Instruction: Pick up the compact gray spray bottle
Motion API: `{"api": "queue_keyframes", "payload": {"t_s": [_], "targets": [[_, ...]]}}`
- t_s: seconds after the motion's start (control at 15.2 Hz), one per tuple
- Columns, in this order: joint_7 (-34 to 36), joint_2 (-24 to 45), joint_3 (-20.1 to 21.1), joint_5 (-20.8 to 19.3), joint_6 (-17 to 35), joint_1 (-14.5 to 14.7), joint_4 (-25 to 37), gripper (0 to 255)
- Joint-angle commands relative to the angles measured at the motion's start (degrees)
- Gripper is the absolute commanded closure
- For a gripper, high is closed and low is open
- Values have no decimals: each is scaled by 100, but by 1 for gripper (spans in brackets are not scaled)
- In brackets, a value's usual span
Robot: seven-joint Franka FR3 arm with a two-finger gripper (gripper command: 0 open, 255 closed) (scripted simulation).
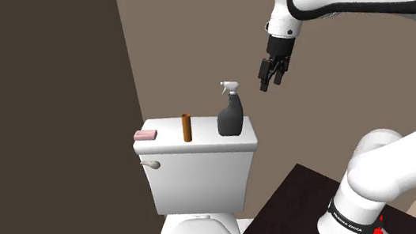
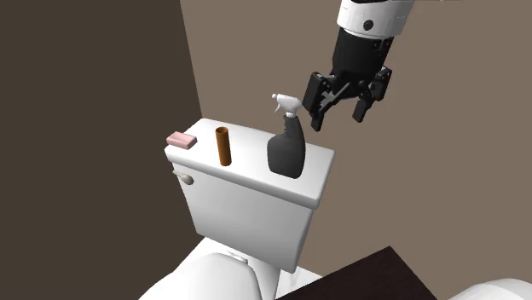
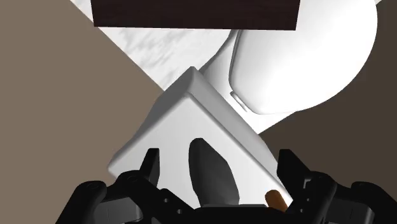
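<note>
So our claw (image 1: 272, 76) is wide open and holding nothing, hanging above and a bit to the right of the spray bottle (image 1: 231, 116) in the shoulder view. The bottle stands upright at the right end of the toilet tank lid (image 1: 201, 146). We'd move left over the bottle as we go down, straddle the dark body below the trigger, and squeeze gently. It's near the lid's edge and could tip. Count: one bottle, one brown tube (image 1: 187, 128), one pink bar (image 1: 145, 135).
</note>
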Motion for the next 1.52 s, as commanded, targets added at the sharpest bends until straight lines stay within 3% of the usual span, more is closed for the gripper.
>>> {"api": "queue_keyframes", "payload": {"t_s": [0.0, 0.66, 1.25, 1.32, 1.45], "targets": [[0, 0, 0, 0, 0, 0, 0, 0], [-3017, 2494, -723, 49, 59, 889, 2049, 0], [-3046, 2413, -722, 40, 641, 872, 1387, 0], [-3041, 2420, -719, 42, 639, 874, 1395, 255], [-3044, 2419, -721, 41, 640, 873, 1393, 255]]}}
